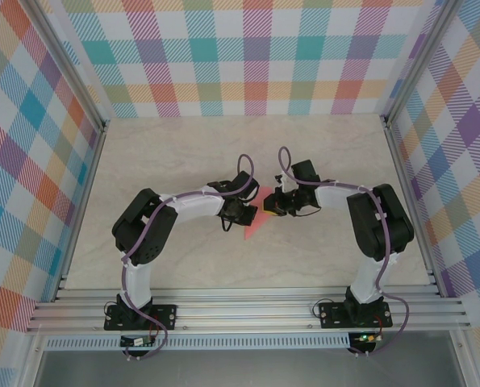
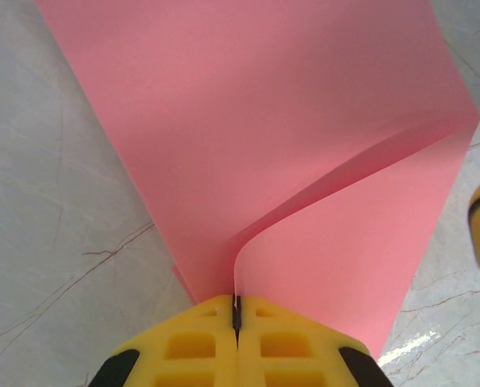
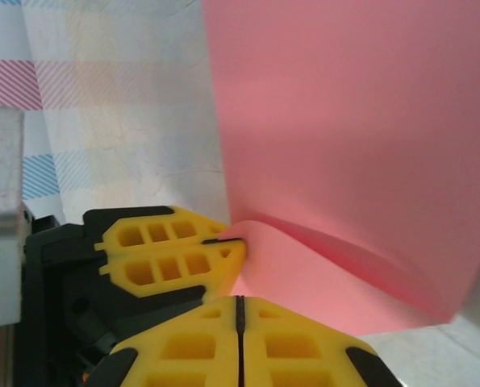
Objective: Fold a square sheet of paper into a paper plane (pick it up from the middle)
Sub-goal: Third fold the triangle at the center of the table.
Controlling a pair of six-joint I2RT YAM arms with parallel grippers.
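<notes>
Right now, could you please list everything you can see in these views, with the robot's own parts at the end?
pink paper: one, salmon pink, partly folded, mid-table between the two pincers, one flap curling up.
table: one, pale marbled beige, under everything.
walls: three, multicolour plaid, left, back and right of the table.
rail frame: one, silver metal, along the near edge, carrying the arm bases.
left arm: one, black and white, bent toward the centre.
right arm: one, black and white, bent toward the centre.
left pincer: one, yellow fingers, shut on the pink paper's edge.
right pincer: one, yellow fingers, shut, tips close to the paper; whether it holds the paper cannot be told.
</notes>
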